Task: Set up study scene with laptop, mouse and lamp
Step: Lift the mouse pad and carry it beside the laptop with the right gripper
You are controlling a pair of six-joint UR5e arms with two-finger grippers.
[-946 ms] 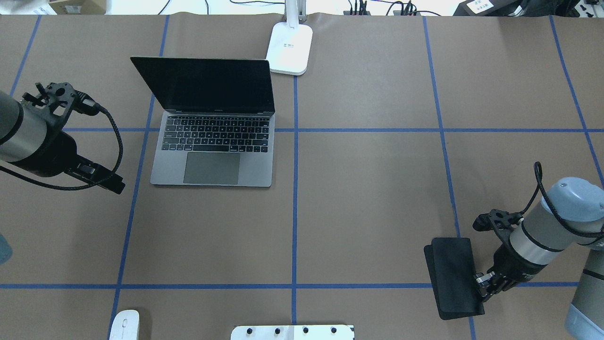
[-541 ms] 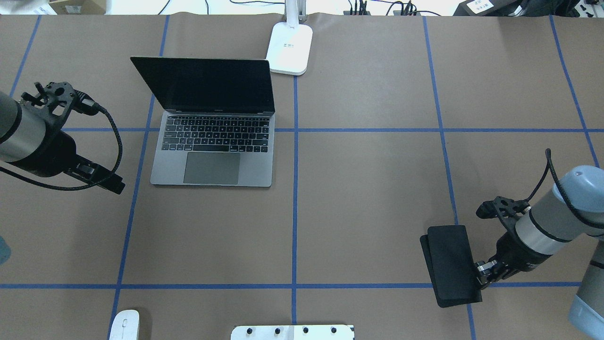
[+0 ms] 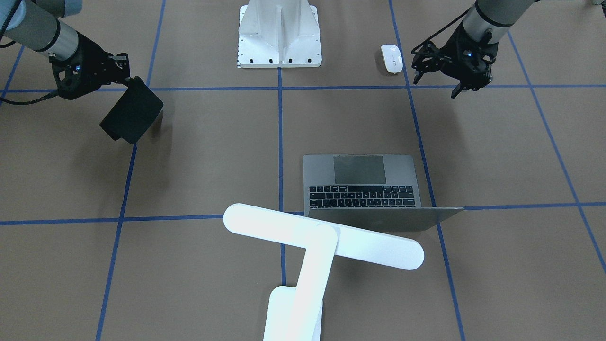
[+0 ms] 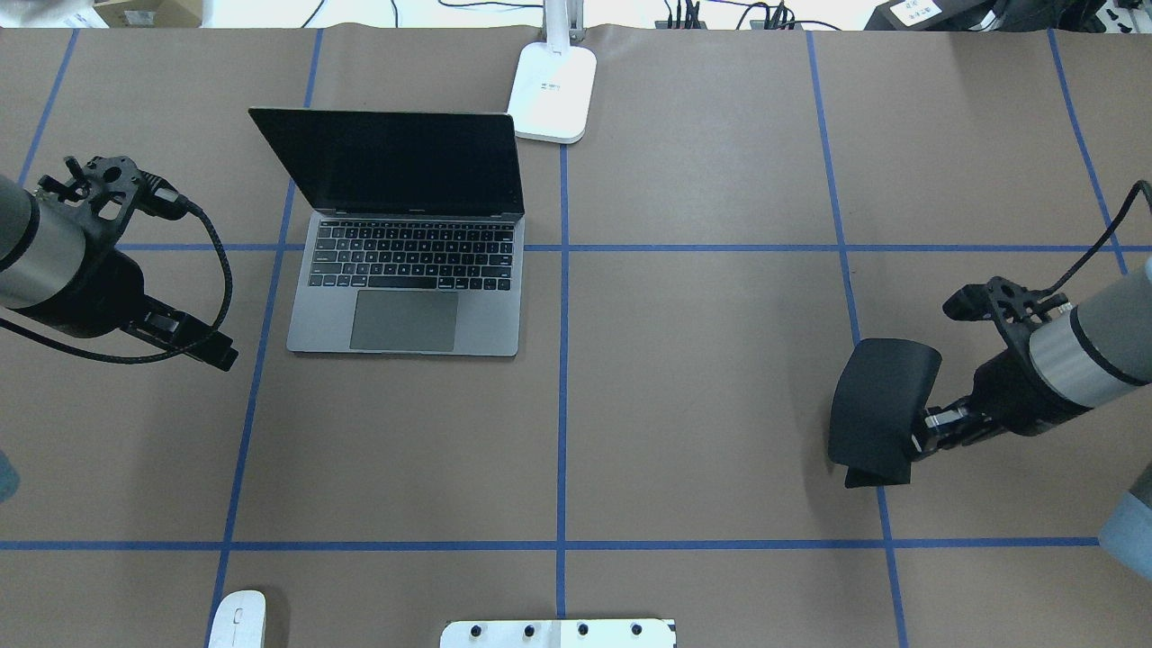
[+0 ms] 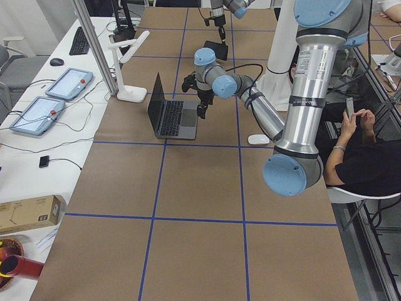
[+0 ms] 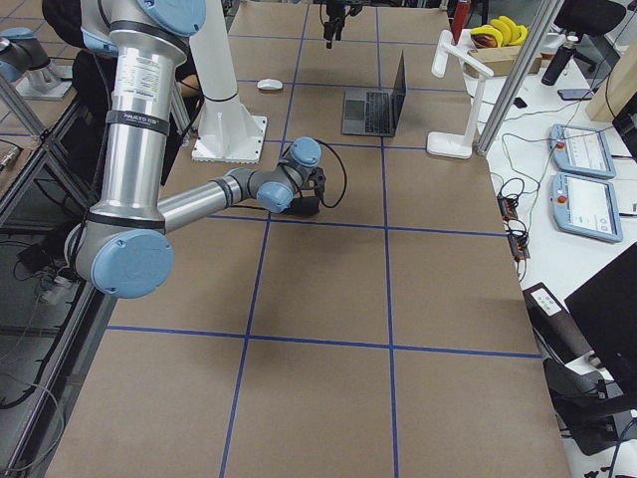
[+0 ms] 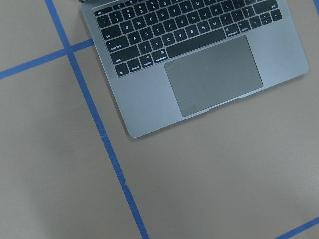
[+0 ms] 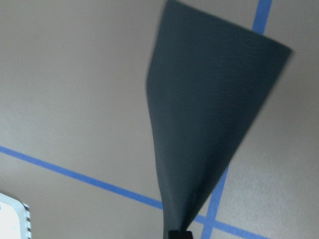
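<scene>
The laptop (image 4: pixel 409 297) (image 3: pixel 362 182) stands open on the table's left half, with its dark screen tilted back. Behind its right corner is the white lamp's base (image 4: pixel 552 93), and the lamp head (image 3: pixel 322 236) reaches over the laptop's lid. The white mouse (image 4: pixel 238 619) (image 3: pixel 392 58) lies at the near left edge. My left gripper (image 4: pixel 216 351) hovers left of the laptop, and it looks open and empty; the left wrist view shows no fingers. My right gripper (image 4: pixel 922 432) is shut on the edge of a black mat (image 4: pixel 882 405) (image 3: pixel 132 111), which hangs curled above the table.
A white ribbed pedestal (image 4: pixel 558 633) (image 3: pixel 279 33) is bolted at the near middle edge. Blue tape lines grid the brown table. Cables and boxes line the far edge. A seated person (image 5: pixel 363 150) is beside the robot.
The right gripper has lifted the black mat off the table and carried it away from the robot. The mat now droops and curls. The left arm has stayed put.
</scene>
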